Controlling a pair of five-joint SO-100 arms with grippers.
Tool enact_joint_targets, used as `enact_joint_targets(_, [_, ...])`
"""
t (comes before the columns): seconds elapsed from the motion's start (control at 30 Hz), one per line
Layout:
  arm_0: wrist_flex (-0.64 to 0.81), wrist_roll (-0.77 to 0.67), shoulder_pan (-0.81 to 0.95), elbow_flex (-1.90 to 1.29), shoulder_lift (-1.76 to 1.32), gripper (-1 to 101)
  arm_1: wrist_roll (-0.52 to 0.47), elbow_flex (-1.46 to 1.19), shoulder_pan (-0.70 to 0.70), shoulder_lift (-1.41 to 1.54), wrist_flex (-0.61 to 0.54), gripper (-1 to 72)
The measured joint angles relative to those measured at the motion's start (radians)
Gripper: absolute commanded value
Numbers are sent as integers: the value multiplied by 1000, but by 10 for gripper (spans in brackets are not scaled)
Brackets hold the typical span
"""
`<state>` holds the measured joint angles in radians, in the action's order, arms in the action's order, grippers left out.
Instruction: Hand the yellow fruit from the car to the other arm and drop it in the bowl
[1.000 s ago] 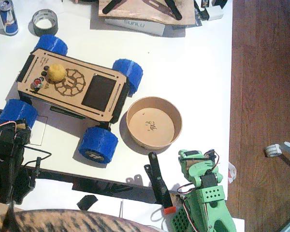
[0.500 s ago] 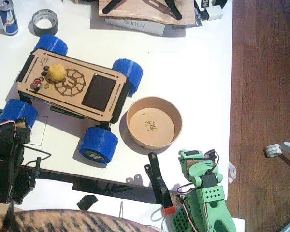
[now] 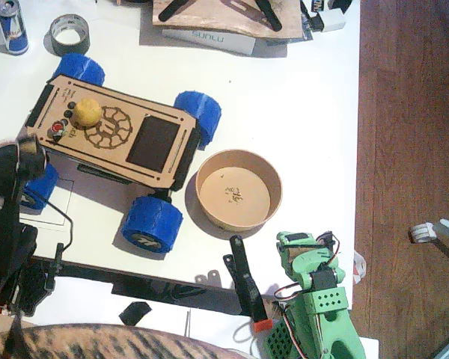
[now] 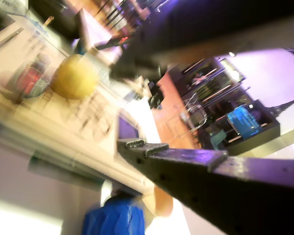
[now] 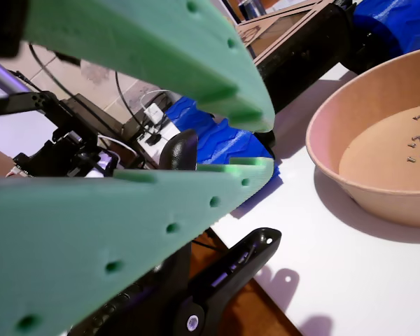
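Left gripper (image 4: 132, 105): black, matte, two straight fingers w/ small holes. Wrist view shows jaws parted wide, nothing btwn them; yellow fruit (image 4: 74, 77) lies ahead, off to one side, not touched. Picture is motion-blurred. In fixed view the black left arm (image 3: 11, 202) rises at table's left edge, near the car's (image 3: 112, 134) near-left wheel.

Right gripper (image 5: 255, 143): light green plastic, perforated, toothed inner edges. Tips nearly together, narrow gap, holds nothing. Green right arm (image 3: 314, 299) is at the table's near edge, just beside the bowl (image 3: 273, 213).

Yellow fruit (image 3: 87, 111): small, roundish, dull yellow, slightly pebbled skin. Sits on car deck at the end far from the bowl, next to engraved wheel logo.

Car: flat tan ply top, dark engraving, black glossy screen panel (image 3: 154, 143), four chunky ribbed blue wheels.

Bowl: round tan paper, smooth wall, small screws on bottom. Stands just beside the car's bowl-side wheels.

Step in hand (est.): left arm approach to fruit, pick not yet made. To do well: centre the open jaws over fruit so fingers straddle its widest part, come down w/o knocking it, since a round fruit on a flat deck will likely roll. Close gently, lift clear before carrying toward right arm.

Misc: grey tape roll (image 3: 69, 33), drink can (image 3: 12, 26), top-left of table.
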<state>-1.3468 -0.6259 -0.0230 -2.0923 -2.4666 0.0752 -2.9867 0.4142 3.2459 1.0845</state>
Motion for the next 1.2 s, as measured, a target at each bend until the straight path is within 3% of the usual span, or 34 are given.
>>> enact_joint_targets(0.5, [152,55,-11,227,508,268,0,0,0,0,0,2])
enact_joint_targets(1.2, [195,71,-6,604,963,348,0,0,0,0,0,2])
